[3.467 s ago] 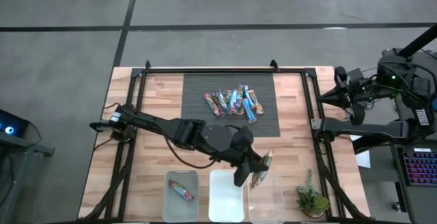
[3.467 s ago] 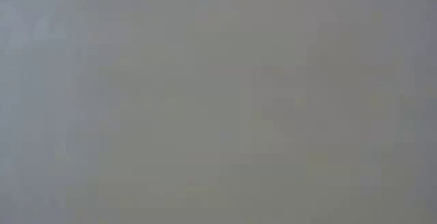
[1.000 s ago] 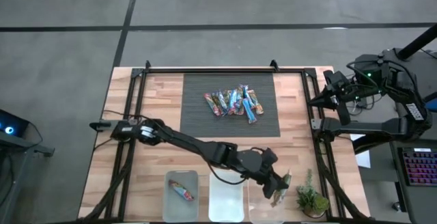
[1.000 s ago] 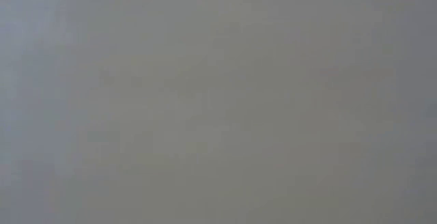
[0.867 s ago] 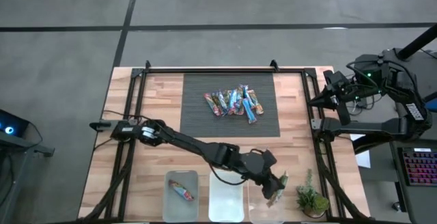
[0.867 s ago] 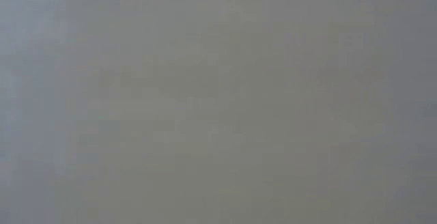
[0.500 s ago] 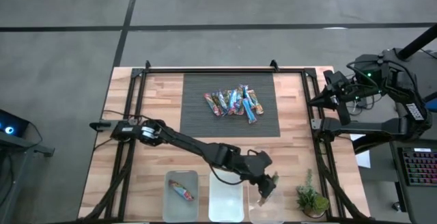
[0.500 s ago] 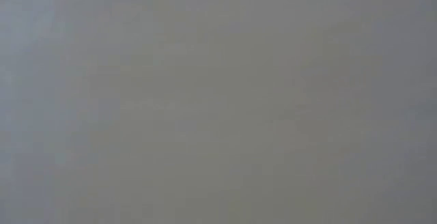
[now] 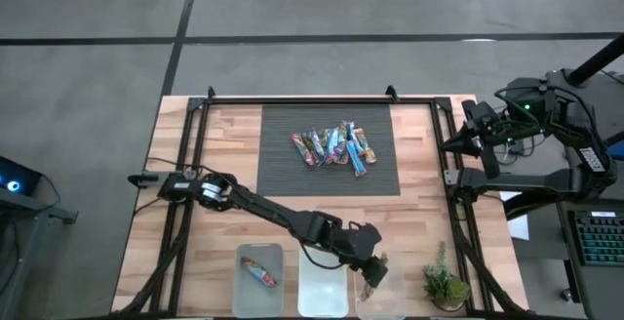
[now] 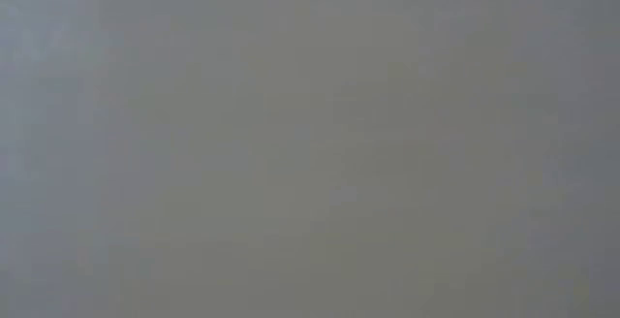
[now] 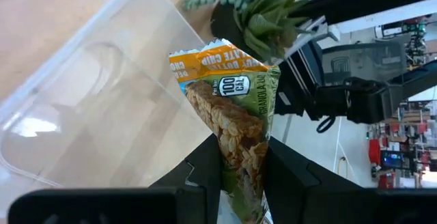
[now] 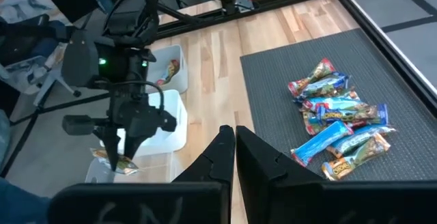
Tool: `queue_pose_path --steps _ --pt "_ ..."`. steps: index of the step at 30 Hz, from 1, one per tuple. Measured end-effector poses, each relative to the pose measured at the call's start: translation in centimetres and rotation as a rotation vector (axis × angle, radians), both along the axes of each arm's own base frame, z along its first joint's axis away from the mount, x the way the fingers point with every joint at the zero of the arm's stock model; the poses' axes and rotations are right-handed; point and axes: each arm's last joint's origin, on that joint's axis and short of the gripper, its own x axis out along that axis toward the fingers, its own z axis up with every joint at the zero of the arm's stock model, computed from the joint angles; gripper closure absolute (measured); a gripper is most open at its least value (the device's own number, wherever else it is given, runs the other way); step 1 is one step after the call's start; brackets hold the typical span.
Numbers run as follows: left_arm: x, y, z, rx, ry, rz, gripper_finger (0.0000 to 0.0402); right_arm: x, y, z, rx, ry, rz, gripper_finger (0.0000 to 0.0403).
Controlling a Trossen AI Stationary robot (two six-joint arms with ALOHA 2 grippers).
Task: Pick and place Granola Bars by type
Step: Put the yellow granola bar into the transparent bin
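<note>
Sorting has barely begun — one red bar [image 9: 259,272] lies binned, the left gripper [image 9: 374,274] clamps a green-wrapped granola bar [image 11: 235,118] over the rightmost bin [image 9: 394,296], the right gripper [image 12: 235,144] waits closed and empty off the table's right side, and the mat's pile [image 9: 334,146] remains.

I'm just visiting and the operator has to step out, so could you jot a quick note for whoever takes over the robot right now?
Left gripper: shut on a green-and-orange granola bar, held over the right-hand clear bin at the table's front edge, not yet released.
Right gripper: shut, empty, parked off the table's right side.
Done: one bar lies in the left bin. The middle bin looks empty.
Left: drop the held bar, then sort the pile of bars on the dark mat.
A small potted plant stands beside the right bin.
</note>
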Motion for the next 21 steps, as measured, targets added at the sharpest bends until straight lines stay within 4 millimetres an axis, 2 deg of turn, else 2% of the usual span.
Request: queue_pose_path --steps 5,15,21 --pt "0.06 0.05 0.06 -0.036 0.010 0.025 0.0326 0.00 -0.05 -0.01 -0.009 0.004 -0.015 0.0394" --pt "0.07 -0.14 0.18 -0.261 0.102 0.171 0.0326 -0.04 -0.04 -0.07 -0.006 0.010 -0.015 0.0394" --pt "-0.13 -0.69 0.18 -0.337 0.133 0.255 0.0326 -0.02 -0.04 -0.07 -0.006 0.010 -0.015 0.0394"
